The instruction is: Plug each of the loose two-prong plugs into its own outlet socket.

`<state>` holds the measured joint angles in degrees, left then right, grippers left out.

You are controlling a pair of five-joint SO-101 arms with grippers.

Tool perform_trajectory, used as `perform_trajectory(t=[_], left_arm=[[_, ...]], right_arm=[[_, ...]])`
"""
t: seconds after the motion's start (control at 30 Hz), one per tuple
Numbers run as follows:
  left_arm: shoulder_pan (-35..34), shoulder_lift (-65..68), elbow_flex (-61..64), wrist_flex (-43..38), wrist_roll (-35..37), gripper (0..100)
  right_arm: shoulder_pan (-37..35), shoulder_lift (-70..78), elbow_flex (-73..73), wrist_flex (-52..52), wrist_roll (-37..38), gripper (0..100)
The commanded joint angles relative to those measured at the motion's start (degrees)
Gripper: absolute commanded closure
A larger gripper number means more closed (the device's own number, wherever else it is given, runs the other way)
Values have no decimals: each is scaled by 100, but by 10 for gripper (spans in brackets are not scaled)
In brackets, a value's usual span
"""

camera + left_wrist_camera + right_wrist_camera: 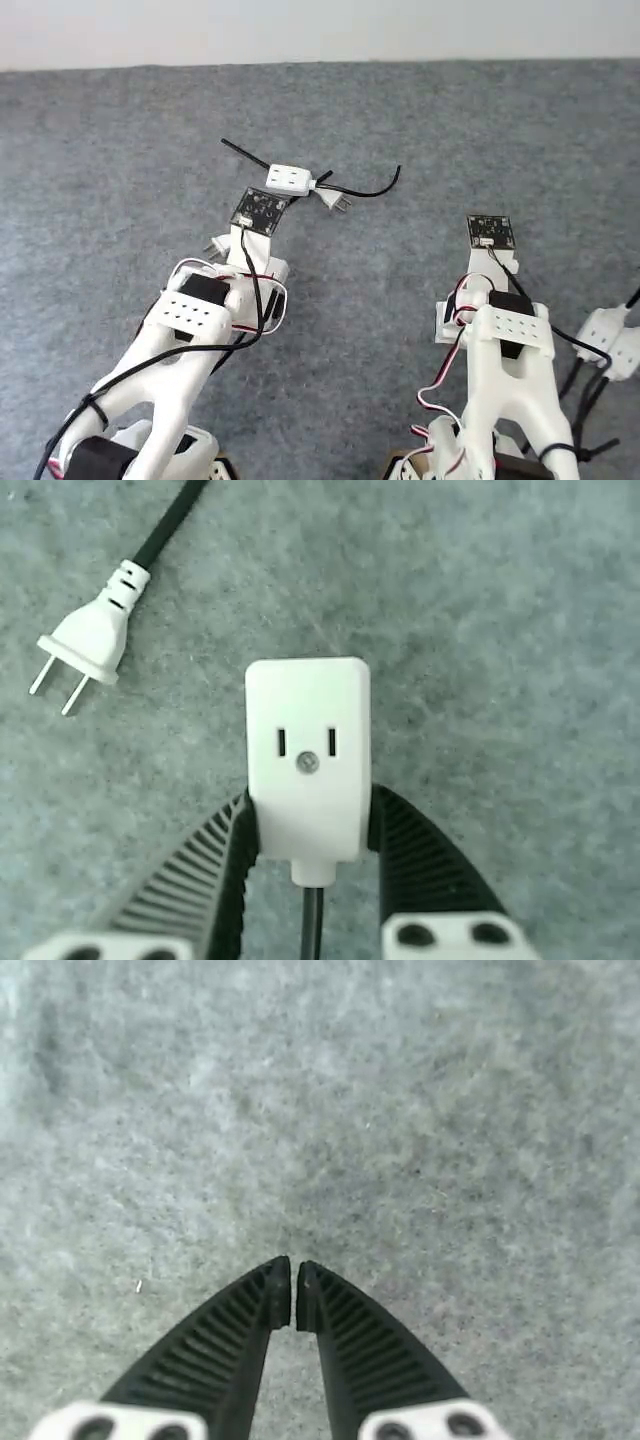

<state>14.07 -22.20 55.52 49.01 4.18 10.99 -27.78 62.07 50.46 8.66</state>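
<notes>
A: Left gripper [310,805] state?

B: Clamped on the white rectangular two-slot outlet socket [307,730], which is gripped by its sides at the cord end. The slotted face is left uncovered, probably so a plug can be pushed in without fouling the jaws. The socket's black cord is led back between the jaws.

A: Plug?

B: The white two-prong plug with black cord [90,640] is lying loose on the grey carpet [500,630]. It is beyond the socket, off to one side and well apart, with its prongs pointed away from the slots. Not inserted yet; reorientation is likely needed.

A: Right gripper [293,1295]?

B: Pinched closed with nothing held, tips all but touching over bare carpet. Presumably free for the plug pickup.

A: Unknowns?

B: The plug cord is cut off at the frame edge. In the high view the left jaws are hidden under the camera board [258,212] of the left arm [190,330]. So the held socket can't be matched to the white cabled pieces [288,179] just ahead of the board. Beside the right arm [510,350], further white pieces with black cords [612,340] are cropped; plug or socket can't be told.
</notes>
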Motion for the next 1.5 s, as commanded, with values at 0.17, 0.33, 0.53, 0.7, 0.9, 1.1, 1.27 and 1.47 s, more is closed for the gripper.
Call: perform_trajectory(t=[0.17,0.33,0.53,0.7,0.9,1.1,1.27,1.47], left_arm=[[615,-211,198,-440,264,920],[932,-211,418,-457,870,783],[659,-264,418,-466,941,816],[844,-264,391,-440,431,820],[1495,-273,382,-457,-44,908],[1811,-677,312,-431,-290,972],[2075,-1196,567,-448,-440,985],[2242,-1363,848,-791,-475,985]], right_arm=[[119,-171,-26,-66,26,990],[119,-180,-26,-66,26,990],[119,-180,-26,-66,35,990],[119,-180,-26,-75,44,990],[101,-180,-26,-101,70,990],[84,-180,-26,-110,70,990],[75,-180,-26,-110,70,990],[75,-180,-26,-110,70,990]])
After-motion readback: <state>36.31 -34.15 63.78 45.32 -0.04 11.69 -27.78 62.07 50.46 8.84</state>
